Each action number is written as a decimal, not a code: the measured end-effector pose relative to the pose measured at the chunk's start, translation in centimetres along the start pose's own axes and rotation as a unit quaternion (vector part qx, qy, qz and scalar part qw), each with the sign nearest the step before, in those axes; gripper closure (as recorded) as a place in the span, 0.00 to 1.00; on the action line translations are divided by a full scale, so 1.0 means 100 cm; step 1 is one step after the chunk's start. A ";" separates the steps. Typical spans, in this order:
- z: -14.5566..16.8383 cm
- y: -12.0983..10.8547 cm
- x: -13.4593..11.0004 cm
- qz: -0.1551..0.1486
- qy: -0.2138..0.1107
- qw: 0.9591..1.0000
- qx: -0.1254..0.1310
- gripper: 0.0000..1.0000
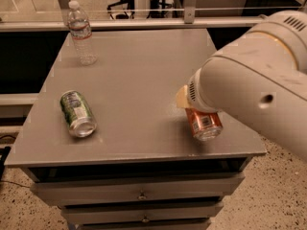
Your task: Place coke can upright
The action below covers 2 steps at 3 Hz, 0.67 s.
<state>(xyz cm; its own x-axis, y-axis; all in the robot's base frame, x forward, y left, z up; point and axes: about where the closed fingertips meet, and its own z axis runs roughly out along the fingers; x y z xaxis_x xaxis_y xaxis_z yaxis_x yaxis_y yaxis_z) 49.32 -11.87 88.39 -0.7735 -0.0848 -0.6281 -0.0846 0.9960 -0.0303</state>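
Observation:
The coke can [204,124], orange-red with a silver end facing me, is held tilted just above the front right of the grey table [139,75]. My big white arm [249,87] reaches over it from the right and hides its far end. My gripper [184,101] is right at the can's far end. Only a cream part of it shows at the arm's left edge, touching the can. It holds the can.
A green-and-silver can [77,114] lies on its side at the front left. A clear plastic water bottle [81,33] stands upright at the back left. The table's front edge with drawers [141,195] lies just below the coke can.

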 end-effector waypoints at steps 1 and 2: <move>-0.027 -0.028 -0.032 -0.007 -0.093 0.995 -0.042 1.00; -0.037 -0.046 -0.073 0.010 -0.172 0.982 -0.083 1.00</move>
<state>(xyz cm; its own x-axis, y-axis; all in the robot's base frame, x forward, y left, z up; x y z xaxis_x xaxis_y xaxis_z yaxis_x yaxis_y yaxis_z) 53.01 -15.91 95.99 -0.5203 -0.0219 -0.8537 -0.1946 0.9764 0.0935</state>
